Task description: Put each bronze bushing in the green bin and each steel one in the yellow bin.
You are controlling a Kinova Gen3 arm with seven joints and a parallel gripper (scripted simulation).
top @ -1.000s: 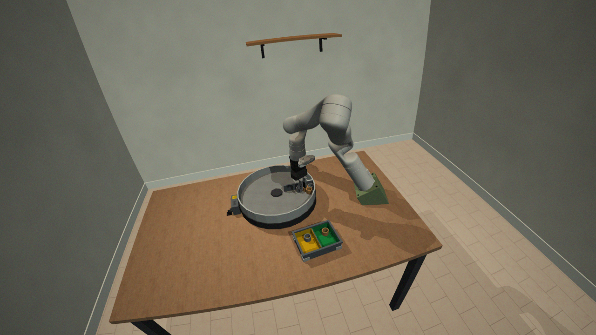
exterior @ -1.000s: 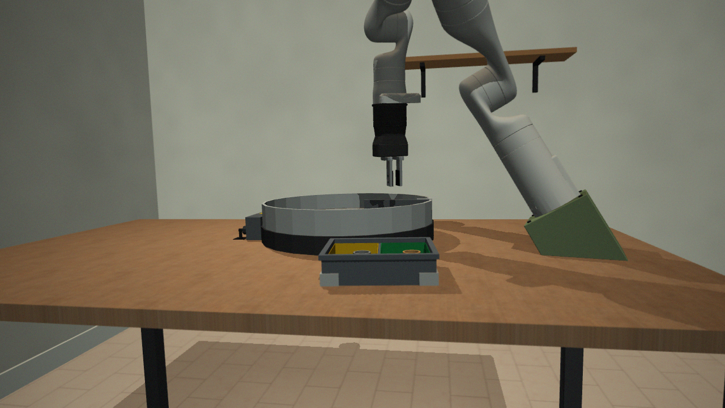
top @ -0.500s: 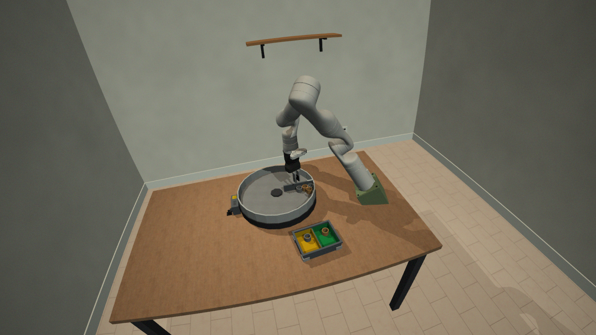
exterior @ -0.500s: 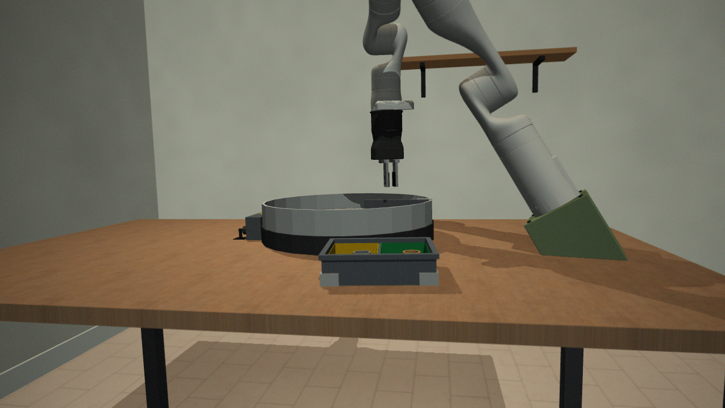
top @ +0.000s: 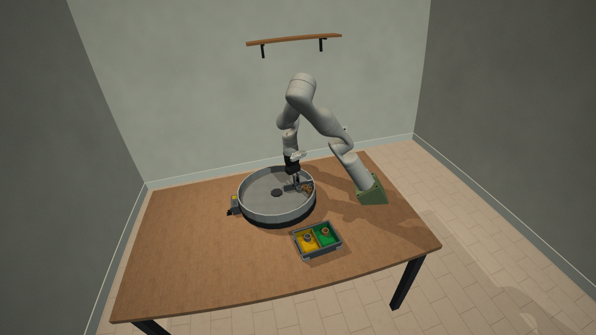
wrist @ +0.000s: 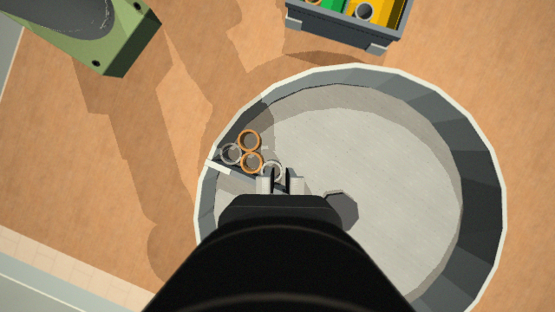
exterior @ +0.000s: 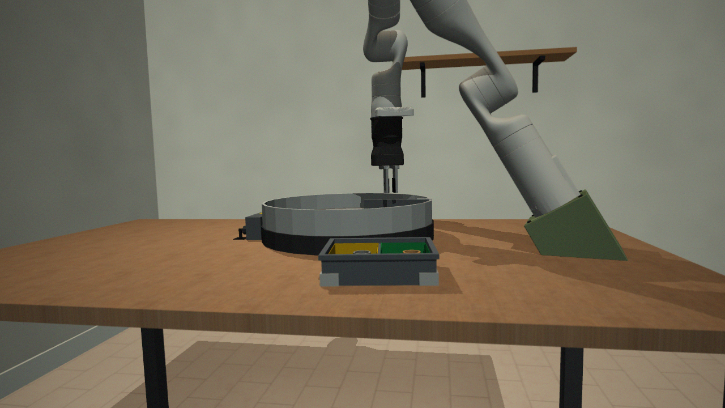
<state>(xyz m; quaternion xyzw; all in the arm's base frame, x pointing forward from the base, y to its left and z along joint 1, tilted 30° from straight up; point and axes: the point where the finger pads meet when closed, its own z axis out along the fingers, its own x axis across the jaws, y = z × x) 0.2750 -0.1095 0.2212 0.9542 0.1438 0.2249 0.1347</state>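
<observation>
Wooden surface had its front edge nearest the camera in the exterior view. At its left, a small dark gray box with a yellow patch on top sat against the side of the turntable. Inside the high gray wall, a dark hub marked the middle; right of it, in the top view, a divider ran to the wall. Gripper hung pointing down over the divider area, fingers parted by a narrow gap, nothing held. Four bushings stood clustered on the near side of the divider: one steel bushing toward the hub, two bronze bushings beside each other, and a second steel bushing by the wall. In front of the turntable, the yellow bin held one upright steel sleeve; right of it, the green bin held one bronze sleeve. Both matched their assigned colors. Farther right, the arm rose at a slant from its green wedge base.

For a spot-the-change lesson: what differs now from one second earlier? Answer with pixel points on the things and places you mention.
In the top view, the gripper (top: 296, 182) (exterior: 390, 191) (wrist: 279, 176) moved left and toward the back wall; it also sank. Nothing was gripped or released. The bushings (top: 308, 191) (wrist: 261, 162) on the turntable (top: 270, 218) (exterior: 344, 223) (wrist: 481, 199) and in the yellow bin (top: 307, 248) (exterior: 349, 247) (wrist: 392, 13) and green bin (top: 331, 240) (exterior: 400, 246) (wrist: 334, 5) stayed.
</observation>
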